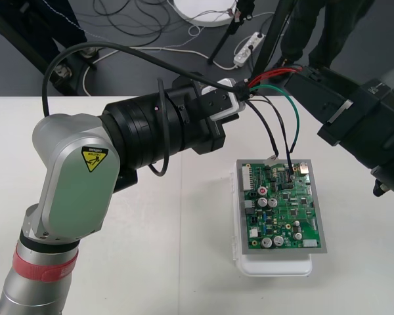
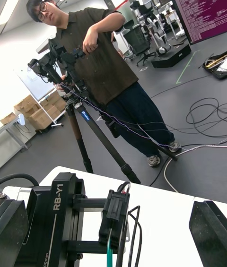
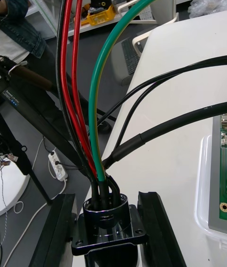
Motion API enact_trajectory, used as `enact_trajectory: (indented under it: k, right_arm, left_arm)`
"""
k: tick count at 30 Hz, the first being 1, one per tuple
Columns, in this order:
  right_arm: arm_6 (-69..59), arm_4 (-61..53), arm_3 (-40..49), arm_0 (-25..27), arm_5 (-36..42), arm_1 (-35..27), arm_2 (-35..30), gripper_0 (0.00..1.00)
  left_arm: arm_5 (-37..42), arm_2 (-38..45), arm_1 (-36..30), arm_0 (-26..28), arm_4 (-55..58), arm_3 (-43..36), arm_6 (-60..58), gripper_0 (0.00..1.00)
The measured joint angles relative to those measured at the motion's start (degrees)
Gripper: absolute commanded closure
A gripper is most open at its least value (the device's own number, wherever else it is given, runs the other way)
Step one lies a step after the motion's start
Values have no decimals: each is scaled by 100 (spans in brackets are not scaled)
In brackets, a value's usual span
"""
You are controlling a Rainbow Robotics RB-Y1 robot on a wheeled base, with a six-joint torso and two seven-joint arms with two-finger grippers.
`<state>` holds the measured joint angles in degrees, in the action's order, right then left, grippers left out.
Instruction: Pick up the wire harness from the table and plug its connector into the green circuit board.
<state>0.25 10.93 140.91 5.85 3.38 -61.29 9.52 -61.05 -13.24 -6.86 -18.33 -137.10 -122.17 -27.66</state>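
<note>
Left wrist view gives us the harness picked up, its socket clamped in the left gripper above the table. Wires drop to the green circuit board; whether the plug is seated, we cannot tell. The right gripper hangs spread nearby.

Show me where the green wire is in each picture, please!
Front view: the green wire arcs from the left tool down toward the circuit board.
Left wrist view: the green wire curves up from the round socket.
Right wrist view: a short stretch of green wire runs by the left tool.
Shared landmark: the red wires beside it.
</note>
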Motion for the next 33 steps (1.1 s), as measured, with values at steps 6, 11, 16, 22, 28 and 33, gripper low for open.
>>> enact_trajectory:
  k: [6,11,16,22,28,33]
  right_arm:
    - [0,0,-8,0,0,0,0,0]
    - [0,0,-11,0,0,0,0,0]
    - [0,0,-12,0,-1,0,0,66]
    - [0,58,-12,0,-6,0,0,100]
    - [0,181,-41,-1,-39,0,-4,100]
    - [0,189,-109,-1,-189,2,-11,100]
  left_arm:
    - [0,0,0,0,0,0,0,100]
    - [0,0,0,0,0,0,0,100]
    - [0,0,0,0,0,0,0,100]
    - [0,0,0,0,0,0,0,100]
    - [0,0,0,0,0,0,0,100]
    - [0,0,0,1,0,0,0,100]
